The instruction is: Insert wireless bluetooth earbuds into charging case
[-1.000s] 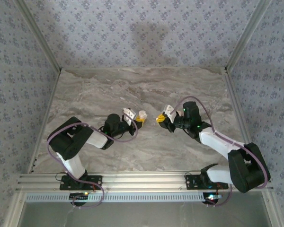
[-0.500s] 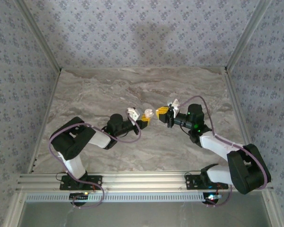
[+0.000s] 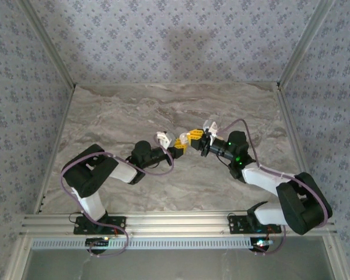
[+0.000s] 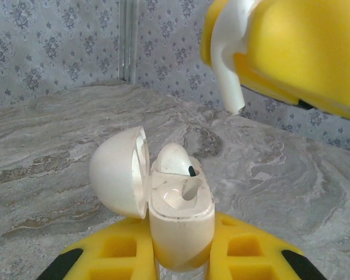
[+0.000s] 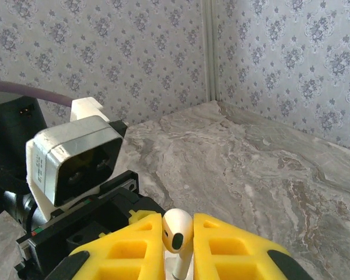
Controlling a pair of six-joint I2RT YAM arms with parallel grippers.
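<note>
There are two earbuds, one case and two grippers. The left gripper is clamped on the case, which sits at 6 o'clock in the left wrist view. Its lid stands open toward 9 o'clock, and its bottom is inside the frame. The seated earbud rests in one well with its stem hidden. The right gripper pinches the second earbud, which hangs at 1 o'clock above the case and apart from it. From the top view, both grippers meet at the middle of the table, where the case and earbuds are too small to make out.
</note>
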